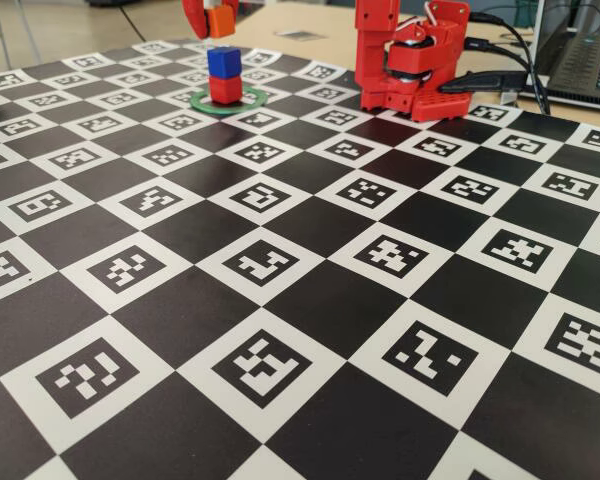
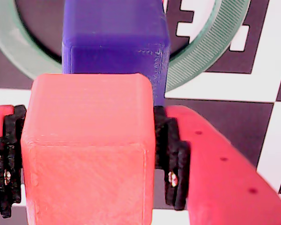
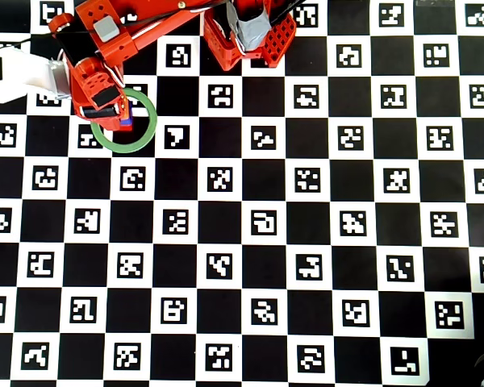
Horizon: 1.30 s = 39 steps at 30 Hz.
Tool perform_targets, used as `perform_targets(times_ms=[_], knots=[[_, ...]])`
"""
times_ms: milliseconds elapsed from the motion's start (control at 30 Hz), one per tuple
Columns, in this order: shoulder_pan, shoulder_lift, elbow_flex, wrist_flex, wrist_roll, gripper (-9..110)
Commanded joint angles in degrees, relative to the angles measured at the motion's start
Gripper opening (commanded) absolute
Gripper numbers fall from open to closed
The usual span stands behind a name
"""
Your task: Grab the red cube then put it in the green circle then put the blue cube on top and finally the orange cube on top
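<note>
In the fixed view the red cube (image 1: 226,89) sits inside the green circle (image 1: 250,98) at the far left of the mat. The blue cube (image 1: 223,62) stands on top of it. My gripper (image 1: 212,24) hangs just above this stack, shut on the orange cube (image 1: 221,20). In the wrist view the orange cube (image 2: 89,145) fills the space between the black pads (image 2: 171,159), and the gripper (image 2: 89,161) holds it over the near edge of the blue cube (image 2: 114,42). The green circle (image 2: 210,47) curves around behind. The red cube is hidden there. From overhead only a sliver of the blue cube (image 3: 127,122) shows beside the gripper (image 3: 109,111).
The red arm base (image 1: 410,60) stands at the back of the black-and-white marker mat (image 1: 280,300). A laptop (image 1: 585,50) and cables (image 1: 500,80) lie to its right. A white object (image 3: 16,72) sits at the overhead view's left edge, near the green circle (image 3: 150,129).
</note>
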Motion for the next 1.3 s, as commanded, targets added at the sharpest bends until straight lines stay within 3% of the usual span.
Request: perform_targets(times_ms=[0,1267], knots=[[0.9,2.0,-0.4,-0.9,-0.5,2],[1.7,2.5,4.0,-3.9,-1.3,2]])
